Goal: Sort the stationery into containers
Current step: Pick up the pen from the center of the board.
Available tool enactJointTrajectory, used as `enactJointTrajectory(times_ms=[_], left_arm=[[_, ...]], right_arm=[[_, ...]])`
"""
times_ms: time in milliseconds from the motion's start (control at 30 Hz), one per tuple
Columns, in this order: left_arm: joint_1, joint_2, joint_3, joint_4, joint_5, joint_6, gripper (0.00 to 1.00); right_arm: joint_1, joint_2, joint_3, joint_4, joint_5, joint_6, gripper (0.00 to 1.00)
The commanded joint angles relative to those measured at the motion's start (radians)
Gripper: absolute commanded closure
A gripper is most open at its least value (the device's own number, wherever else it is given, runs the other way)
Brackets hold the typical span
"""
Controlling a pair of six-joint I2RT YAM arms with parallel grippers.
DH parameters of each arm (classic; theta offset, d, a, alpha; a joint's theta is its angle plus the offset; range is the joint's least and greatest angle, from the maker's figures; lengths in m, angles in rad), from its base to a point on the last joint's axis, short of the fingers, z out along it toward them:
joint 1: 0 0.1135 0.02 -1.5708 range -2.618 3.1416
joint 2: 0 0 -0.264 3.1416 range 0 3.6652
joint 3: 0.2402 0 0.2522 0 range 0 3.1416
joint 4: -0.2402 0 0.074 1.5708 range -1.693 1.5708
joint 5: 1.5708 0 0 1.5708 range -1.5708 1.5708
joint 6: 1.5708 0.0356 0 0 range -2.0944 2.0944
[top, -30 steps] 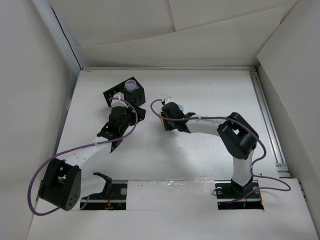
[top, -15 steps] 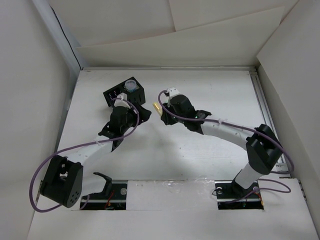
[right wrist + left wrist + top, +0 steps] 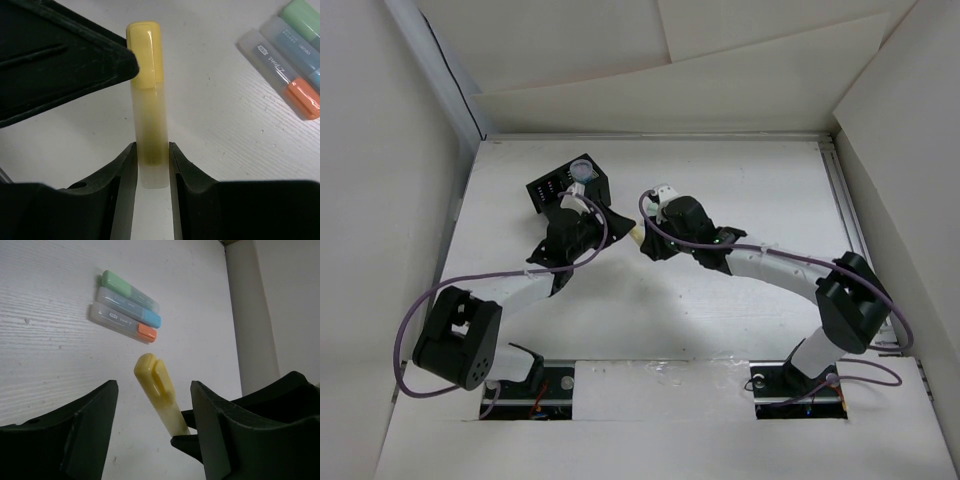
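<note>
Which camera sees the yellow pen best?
Right wrist: the yellow pen fills the middle, big and close, clamped in the right end effector. Left wrist shows its cap end smaller; top external shows only a tiny speck.

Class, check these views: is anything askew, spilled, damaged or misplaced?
Nothing damaged or spilled. The pale yellow plastic marker is clamped in the right tool; three clear-bodied markers capped green, blue and orange lie neatly side by side.
</note>
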Motion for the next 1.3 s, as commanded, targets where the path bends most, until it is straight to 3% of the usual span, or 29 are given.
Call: enactJointTrajectory(times_ms=[0,600,733,867,1000,1133,1267], left_arm=[[0.003,0.017,0.025,0.066,0.019,-0.02,0.44],[-0.025,0.025,0.043,0.075,-0.021,-0.011,0.84],[-0.025,0.014,0.034,0.075,-0.041,-0.001,0.87],[-0.025,0.014,0.053,0.042,-0.062,0.009,0.93],[-0.025,0.003,0.08,0.0,-0.114,0.041,0.94],[0.001,-0.008,0.128,-0.055,-0.148,0.06,0.94],[0.001,-0.063,0.201,-0.142,-0.286,0.097,0.94]], right_arm=[[0.011,-0.053,-0.006,0.083,-0.062,-0.003,0.88],[0.011,-0.044,-0.015,0.101,-0.112,0.006,0.88],[0.011,-0.044,-0.015,0.101,-0.101,0.016,0.76],[0.011,-0.084,-0.026,0.101,-0.101,0.016,0.5],[0.011,-0.141,-0.037,0.101,-0.083,0.016,0.33],[0.011,-0.213,-0.066,0.101,-0.073,0.016,0.25],[0.011,-0.288,-0.09,0.101,0.0,0.025,0.25]])
